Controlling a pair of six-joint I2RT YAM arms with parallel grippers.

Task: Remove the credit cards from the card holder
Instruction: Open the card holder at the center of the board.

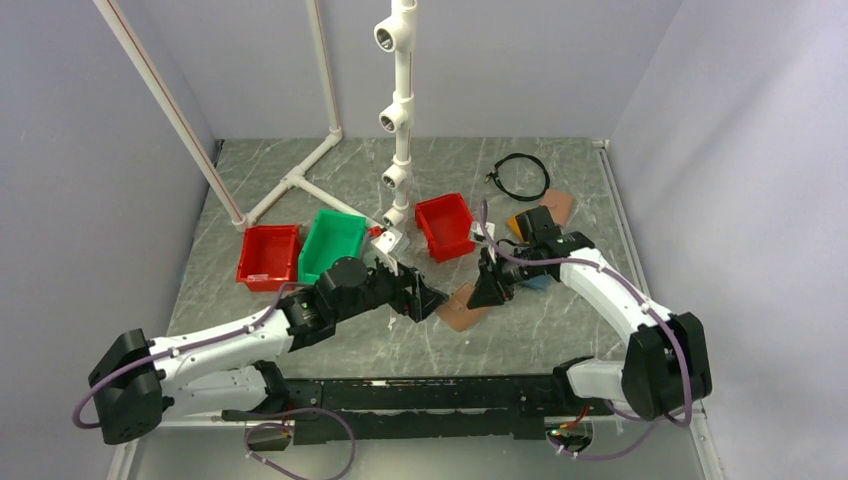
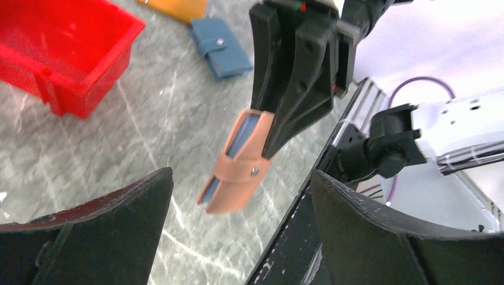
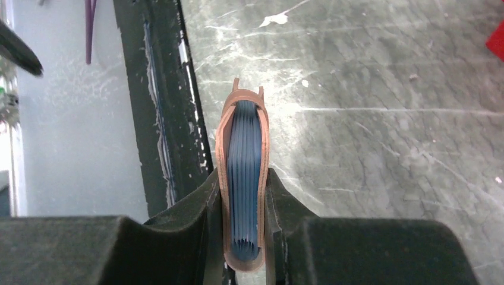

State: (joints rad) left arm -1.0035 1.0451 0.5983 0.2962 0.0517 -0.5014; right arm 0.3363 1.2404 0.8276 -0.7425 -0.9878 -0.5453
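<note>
Two claws meet over the middle of the tabletop (image 1: 400, 345) with one wallet between them. The right claw (image 3: 242, 187) is clamped on the card holder (image 2: 235, 166), pinching its two leather faces together near one end. The rest of the holder hangs free and tilted, and it appears to be lifted off the marble. The left claw (image 1: 432, 302) is spread wide and grips nothing. In its own wrist view its fingers stand on either side of the holder without touching it.

Seen edge-on from the right wrist, the holder shows only folds of light blue lining (image 3: 243, 148) between its walls. We cannot pick out any credit card there. The snap tab (image 2: 254, 171) looks wrapped across the free end and fastened, so we judge the step in hand to be getting the holder open. No card can come out before that.

To do this well, we would bring the left claw onto the tab itself, not the holder's body, and close on the tab's loose tip just beside the stud. We would then peel it away from the face while the right claw keeps its pinch steady. The risk is that the holder pivots in that pinch, since it is gripped near one end only, so the pull should be short and run along the tab. The blue wallet (image 2: 221, 47), orange wallet (image 2: 175, 6) and red bin (image 2: 59, 53) lie well apart and need no care.
</note>
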